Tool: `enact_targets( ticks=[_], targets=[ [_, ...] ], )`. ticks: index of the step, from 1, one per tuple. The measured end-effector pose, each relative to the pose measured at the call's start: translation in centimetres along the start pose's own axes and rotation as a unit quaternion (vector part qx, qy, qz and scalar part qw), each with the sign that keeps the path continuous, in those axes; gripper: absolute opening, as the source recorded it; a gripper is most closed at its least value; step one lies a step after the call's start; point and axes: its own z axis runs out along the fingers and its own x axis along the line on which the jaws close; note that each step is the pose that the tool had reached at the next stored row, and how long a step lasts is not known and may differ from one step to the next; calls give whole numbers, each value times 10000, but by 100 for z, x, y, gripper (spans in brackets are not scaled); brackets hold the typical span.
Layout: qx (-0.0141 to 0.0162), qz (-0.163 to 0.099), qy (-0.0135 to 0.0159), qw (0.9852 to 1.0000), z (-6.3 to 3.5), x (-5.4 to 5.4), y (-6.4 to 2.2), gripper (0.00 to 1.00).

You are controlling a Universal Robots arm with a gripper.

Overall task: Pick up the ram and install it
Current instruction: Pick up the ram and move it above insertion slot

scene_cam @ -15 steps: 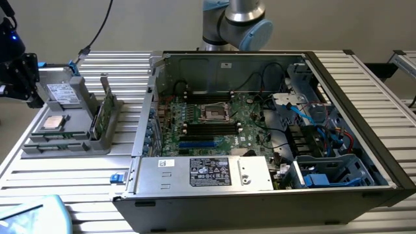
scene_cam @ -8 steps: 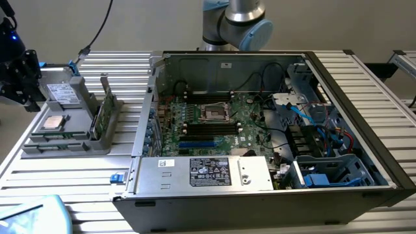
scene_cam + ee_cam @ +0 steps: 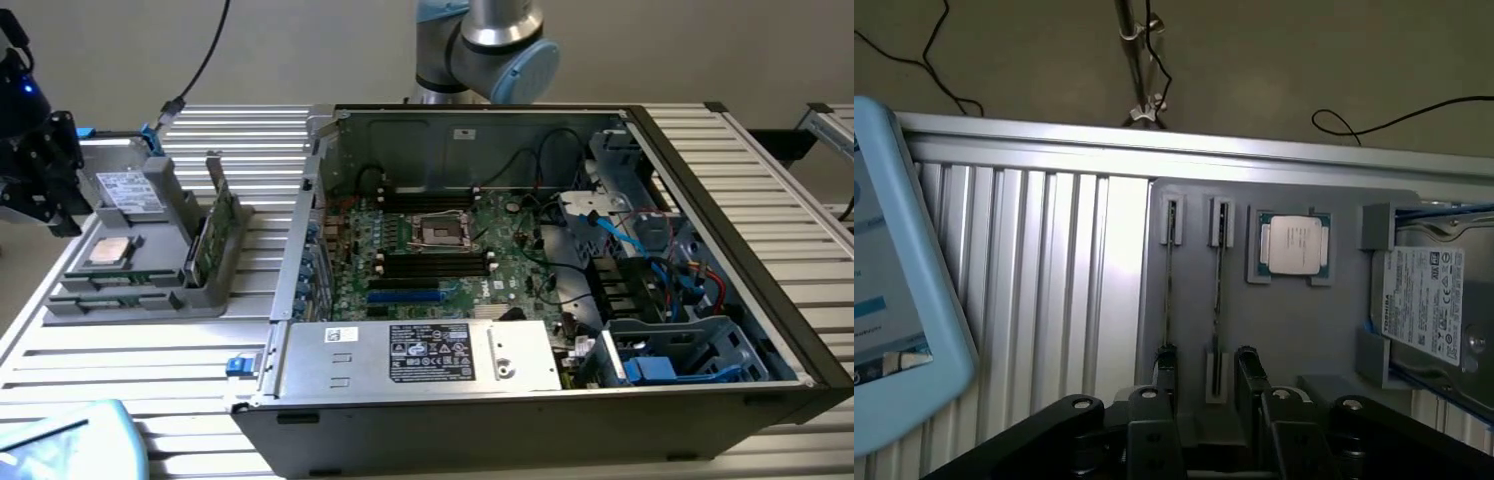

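Ram: here it is, a thin stick [image 3: 1216, 290] standing on edge in its slot of the grey holder [image 3: 1294, 340], seen edge-on from my wrist camera.
Second stick: another one [image 3: 1169, 290] stands in the neighbouring slot, parallel and just beside the first.
My gripper: I'm hovering over the holder with my gripper [image 3: 1206, 368] part open and nothing in its grasp. The end of the ram's slot sits between the two black fingers [image 3: 1246, 365].
Processor: the square silver chip [image 3: 1292, 245] lies flat in its own recess, next to the ram slots.
Drive: a grey drive with a white label [image 3: 1424, 300] sits in the bay past the processor, with blue clips at its edge.
Case: in the exterior view the open computer case [image 3: 747, 250] lies to the exterior view's right of the holder, with the motherboard [image 3: 454, 260] exposed and the silver power supply [image 3: 427, 355] along its near side.
Surface: everything rests on a ribbed aluminium table [image 3: 134, 350], its slats catching the light.
Screen: a pale blue-framed device [image 3: 894, 300] lies on the slats, apart from the holder.
Room: plain pale wall [image 3: 294, 50] behind, another robot arm [image 3: 487, 45] rising behind the case. Beyond the table edge there is a dull brown floor [image 3: 1034, 60] with loose black cables [image 3: 1394, 120] and a thin metal pole [image 3: 1134, 40].
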Motion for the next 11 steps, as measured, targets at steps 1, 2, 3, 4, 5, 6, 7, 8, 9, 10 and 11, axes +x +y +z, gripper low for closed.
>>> enact_targets(
  ticks=[1,2,3,4,5,6,7,8,9,10,11],
  targets=[
    [0,-6,0,10000,18,1,15,37],
    [0,-11,1,10000,38,2,29,37],
    [0,-18,1,10000,57,5,40,37],
    [0,-26,1,10000,76,12,44,37],
    [-1,-34,2,10000,94,19,46,37],
    [-2,-42,2,10000,111,26,48,37],
    [-1,-51,3,10000,129,33,50,37],
    [-2,-61,3,10000,148,41,53,37],
    [-2,-70,4,10000,165,47,54,37],
    [-3,-81,5,10000,185,55,57,37],
    [-3,-90,5,10000,203,61,59,37]
  ],
)
